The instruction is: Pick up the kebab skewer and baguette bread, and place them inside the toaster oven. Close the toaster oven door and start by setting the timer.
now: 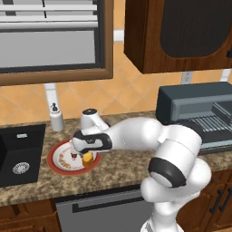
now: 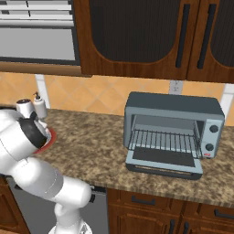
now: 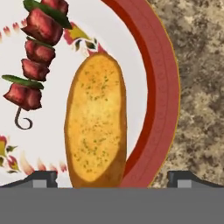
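Two dark wooden cabinets hang above a speckled stone worktop, the largest things here. On the worktop's right part stands the grey-blue toaster oven, its wire rack bare, and the toaster oven door lies folded down flat in front of it, dark glass facing up. To the far left, in the left base view, a black sink is set into the worktop, with a white soap dispenser standing behind its right corner. Between sink and oven, well apart from the oven, a round plate with a red rim and a white centre rests on the stone. The white arm reaches down over that plate, and the tool hovers just above its right half with its two dark fingertips spread wide, one on each side of the loaf and gripping nothing. The baguette bread, golden-orange and flecked, lies flat on the plate, its lower end between the spread tips and its right side close to the red rim. Just beside it in the hand view, not touching, lies the kebab skewer, with dark red chunks and green slivers threaded on a thin stick ending in a small hook.
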